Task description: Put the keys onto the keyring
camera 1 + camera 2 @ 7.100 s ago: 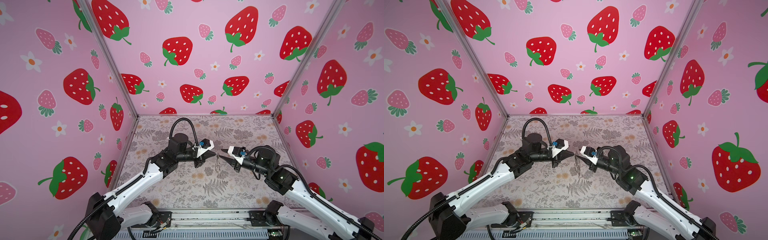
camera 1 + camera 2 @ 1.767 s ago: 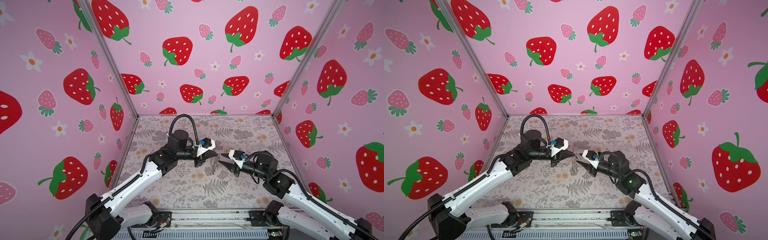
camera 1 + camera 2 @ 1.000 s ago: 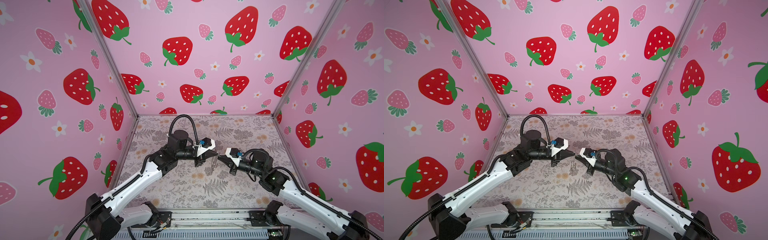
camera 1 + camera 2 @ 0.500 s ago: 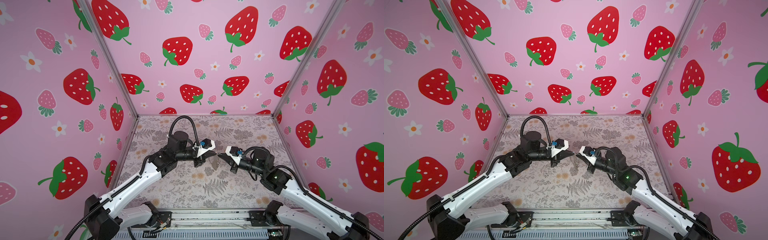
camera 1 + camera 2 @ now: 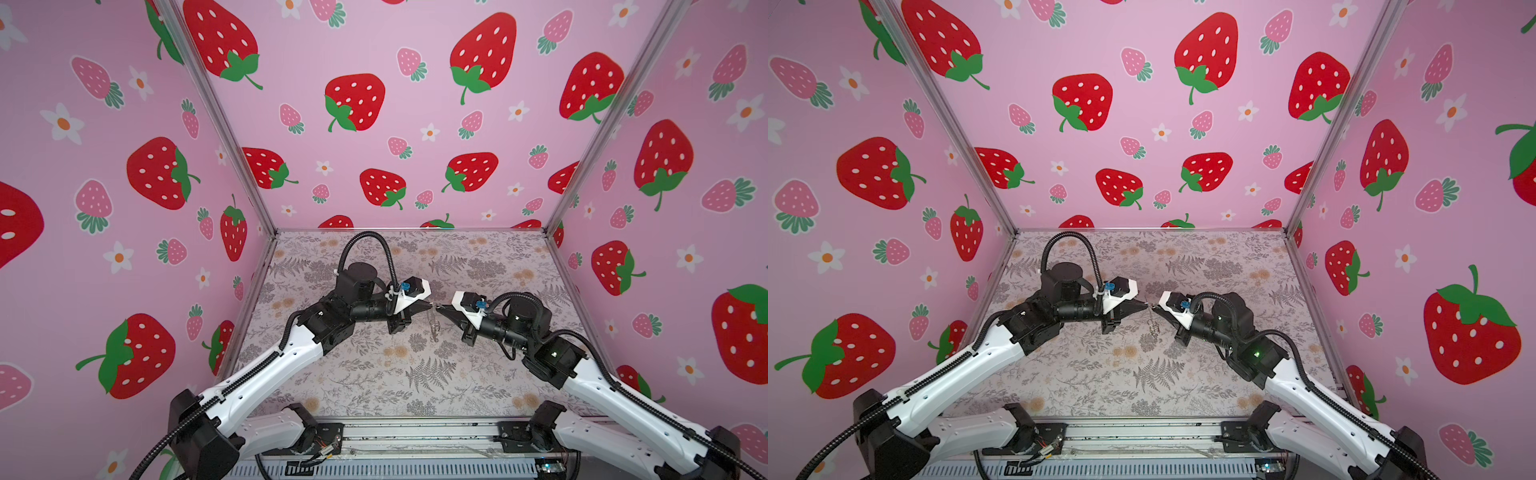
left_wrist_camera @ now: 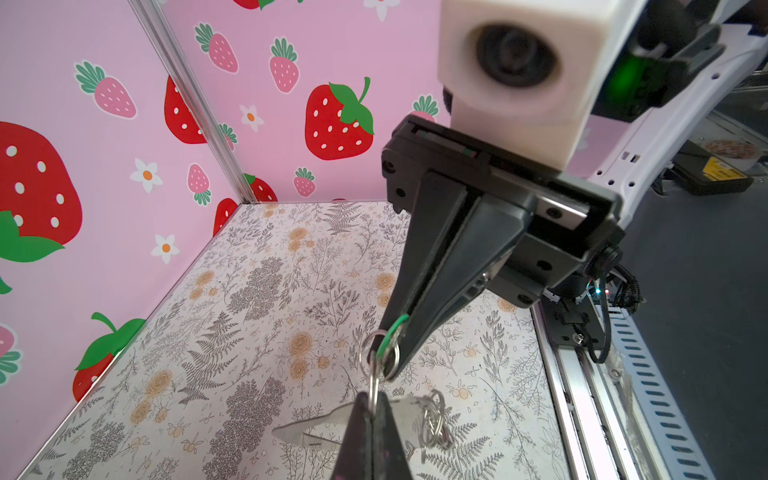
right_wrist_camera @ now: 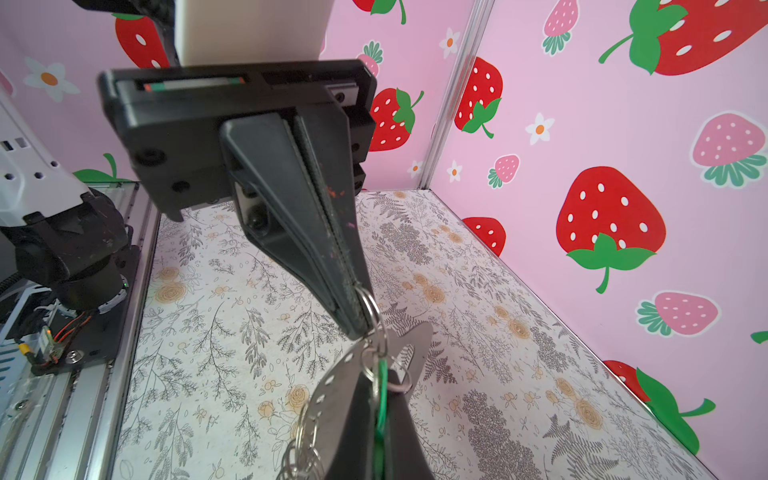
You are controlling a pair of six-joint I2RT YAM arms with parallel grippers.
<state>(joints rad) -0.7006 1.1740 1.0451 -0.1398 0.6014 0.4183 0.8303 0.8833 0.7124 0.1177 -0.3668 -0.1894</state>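
Top views show us the black left gripper (image 5: 430,306) pinching a silvery metal ring (image 6: 373,388); at three o'clock (tips nearly touching) the black right gripper (image 5: 438,307) clamps a thin green loop (image 7: 381,399), flat silvery keys (image 6: 311,430) dangling at six o'clock.

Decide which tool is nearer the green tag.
Right. The right tool grips the green tag at its tip; the left tool faces it tip to tip, pinching a ring beside the tag.

keys (image 6: 307,432): flat silvery blade, thin green tag (image 6: 392,328), hanging midair; keyring (image 6: 430,415): linked small metal rings, dangling beside.
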